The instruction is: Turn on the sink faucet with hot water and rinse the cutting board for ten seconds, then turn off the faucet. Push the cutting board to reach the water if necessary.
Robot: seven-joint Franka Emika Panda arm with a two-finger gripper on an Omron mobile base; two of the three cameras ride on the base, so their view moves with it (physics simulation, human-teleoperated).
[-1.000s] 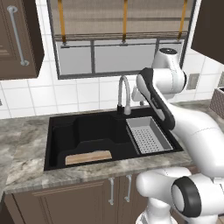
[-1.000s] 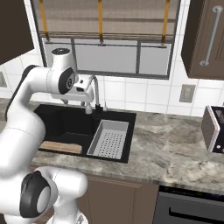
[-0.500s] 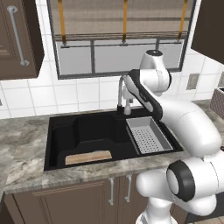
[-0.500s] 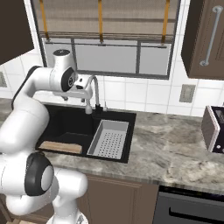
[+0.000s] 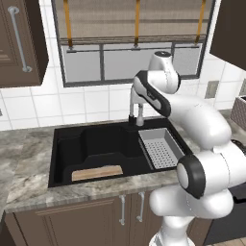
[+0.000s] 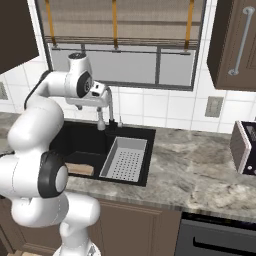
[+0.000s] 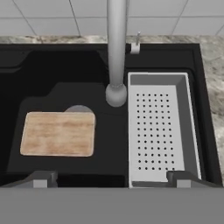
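**A:** A white arm hangs above a black kitchen sink [image 5: 62, 158], its gripper [image 7: 109, 180] looking straight down past the sink faucet [image 7: 116, 52]. What is the pincer doing?

**B:** It stands wide and holds nothing. In the hand view the two finger tips [image 7: 41, 179] sit far apart at the bottom, with open basin between them.

**A:** And the cutting board [image 7: 58, 133]?

**B:** It lies flat on the basin floor, on the side away from the drainer tray [image 7: 162, 131]. One corner partly covers a round grey drain [image 7: 80, 109]. In the left base view it rests close to the sink's front wall.

**A:** No water showing?

**B:** No stream is visible under the spout. My reading is that the faucet is still off, and the open hand is poised to work the small lever [image 7: 136, 45] at the faucet's base by the rear rim.

**A:** Would the stream reach the board as it lies?

**B:** Probably not. The spout's mouth appears to point at bare black floor just beside the board's near corner, between board and tray, so a nudge toward the tray may be needed.

**A:** Is there room for that?

**B:** Yes. A strip of bare floor separates the board from the tray wall, which would stop it. The stepped ledge behind the board and the gooseneck overhead are the edges the hand must clear.
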